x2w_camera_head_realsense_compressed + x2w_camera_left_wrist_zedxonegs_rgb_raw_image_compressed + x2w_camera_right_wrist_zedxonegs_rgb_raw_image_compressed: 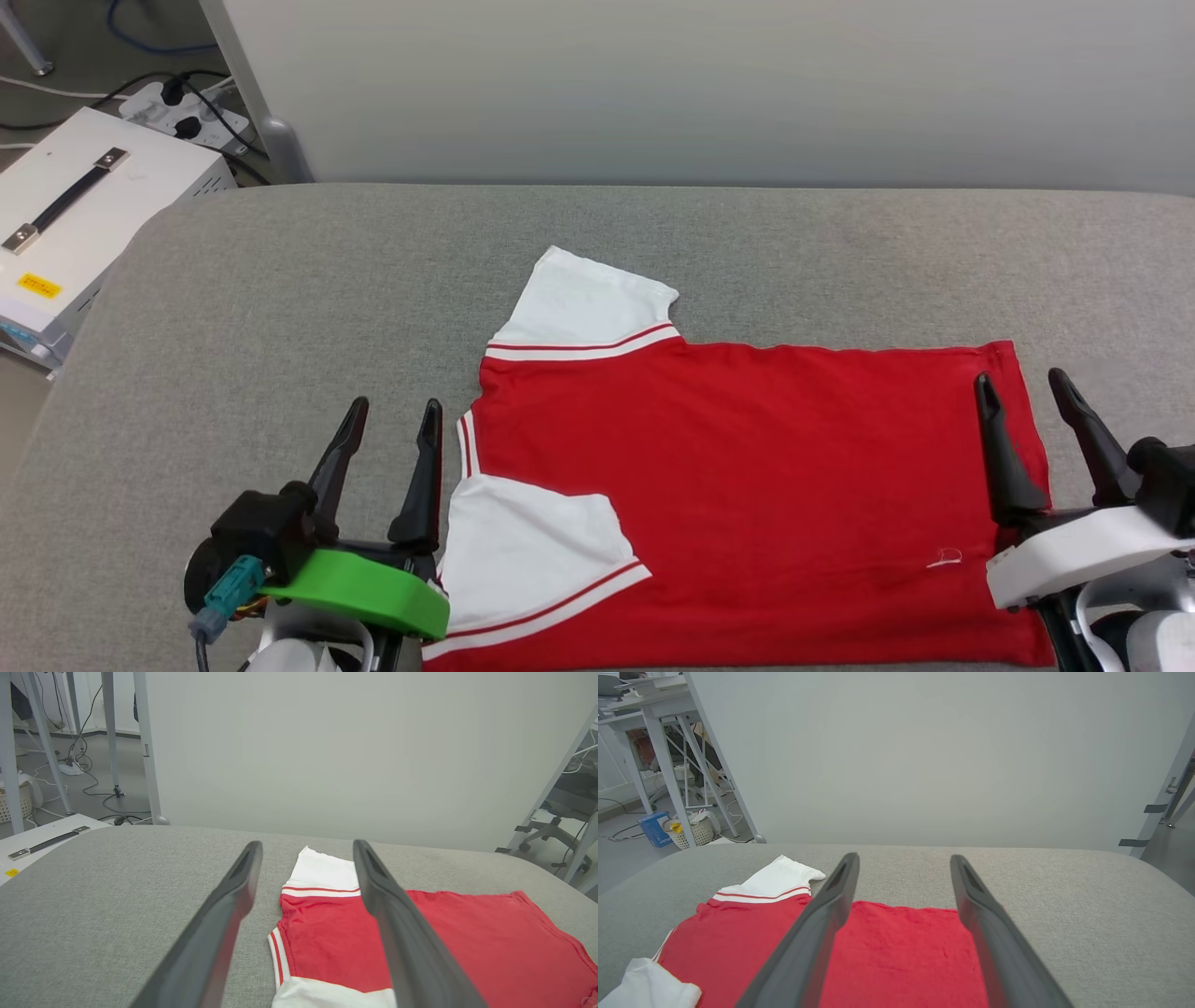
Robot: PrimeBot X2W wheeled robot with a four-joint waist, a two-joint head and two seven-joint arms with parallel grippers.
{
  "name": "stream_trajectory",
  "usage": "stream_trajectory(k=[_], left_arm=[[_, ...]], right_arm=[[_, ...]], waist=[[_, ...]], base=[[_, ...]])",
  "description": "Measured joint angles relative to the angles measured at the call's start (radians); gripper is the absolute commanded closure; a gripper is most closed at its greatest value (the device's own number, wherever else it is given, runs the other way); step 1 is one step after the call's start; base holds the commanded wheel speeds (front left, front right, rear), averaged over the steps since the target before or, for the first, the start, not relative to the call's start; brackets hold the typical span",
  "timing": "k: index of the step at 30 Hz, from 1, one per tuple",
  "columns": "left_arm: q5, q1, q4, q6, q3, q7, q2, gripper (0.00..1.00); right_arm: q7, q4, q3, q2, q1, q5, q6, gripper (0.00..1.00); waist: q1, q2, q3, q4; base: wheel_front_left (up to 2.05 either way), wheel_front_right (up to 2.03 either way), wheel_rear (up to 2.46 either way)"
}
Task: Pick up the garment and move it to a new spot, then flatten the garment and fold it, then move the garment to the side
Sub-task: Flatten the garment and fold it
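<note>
While looking down from the head, seeing the shirt (pixel 747 467) lying flat on the grey pad (pixel 280 280), turned sideways, with the neck end toward the left and the hem toward the right. Finding it right of the pad's middle and reaching close to the near edge. Noting the far sleeve (pixel 588 303), white with a red stripe, lying spread toward the pale wall (pixel 700 84), and the near sleeve (pixel 523 541) lying folded in over the red body.

Seeing the left claw (pixel 396 405) at the lower left, hovering over bare pad just beside the shoulder edge of the shirt, fingers spread wide and gripping nothing. Looking along it from the left wrist, finding the shirt's shoulder edge in the gap between the fingers, with one finger crossing the red cloth and the other crossing bare pad.

Seeing the right claw (pixel 1019 376) at the lower right, straddling the hem edge, one finger over red cloth and the other over pad, likewise gaping wide and empty. Looking from the right wrist, finding the shirt's far side edge running across between its fingers. Noting that neither claw is touching the cloth.

Noting, off the pad at the far left, a white box (pixel 84 205) with a dark handle, and beyond it a power strip (pixel 182 112) with plugs in it.
</note>
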Motion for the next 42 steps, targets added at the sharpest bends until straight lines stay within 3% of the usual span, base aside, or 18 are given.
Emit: stream_trajectory(k=[10, 16, 20, 25, 30, 36, 42], left_arm=[[0.114, 0.018, 0.048, -0.116, 0.095, 0.000, -0.093, 0.00], [0.149, 0.011, 0.100, -0.169, 0.099, 0.000, -0.103, 0.00], [0.145, -0.054, 0.126, -0.182, 0.056, 0.036, -0.067, 0.00], [0.136, -0.218, 0.150, -0.188, 0.006, 0.156, -0.012, 0.00], [0.021, -0.404, 0.183, -0.191, -0.053, 0.335, 0.062, 0.00], [-0.143, -0.665, 0.242, -0.191, -0.122, 0.595, 0.200, 0.00], [-0.244, -0.848, 0.351, -0.191, -0.144, 0.832, 0.244, 0.00]], right_arm=[[-0.037, 0.039, 0.009, 0.012, -0.003, 0.010, 0.000, 0.00], [-0.041, 0.029, 0.013, 0.010, -0.017, 0.020, 0.000, 0.00], [-0.041, 0.014, 0.017, 0.010, -0.038, 0.021, 0.000, 0.00], [-0.042, 0.007, 0.044, 0.016, -0.072, 0.021, 0.000, 0.00], [-0.058, 0.011, 0.073, 0.034, -0.117, 0.024, 0.000, 0.00], [-0.090, 0.035, 0.084, 0.045, -0.149, 0.028, 0.000, 0.00], [-0.125, 0.068, 0.124, 0.060, -0.185, 0.045, 0.000, 0.00]], waist=[[0.0000, 0.0000, 0.007, -0.005], [0.0000, 0.0000, 0.042, -0.020], [0.0000, 0.0000, 0.082, -0.033], [0.0000, 0.0000, 0.144, -0.058], [0.0000, 0.0000, 0.207, -0.096], [0.0001, 0.0000, 0.285, -0.153], [0.0002, 0.0000, 0.359, -0.202]], base=[[0.00, 0.00, 0.00], [0.00, 0.00, 0.00], [0.00, 0.00, 0.00], [0.00, 0.00, 0.00], [0.00, 0.00, 0.00], [0.00, 0.00, 0.00], [0.00, 0.00, 0.00]])
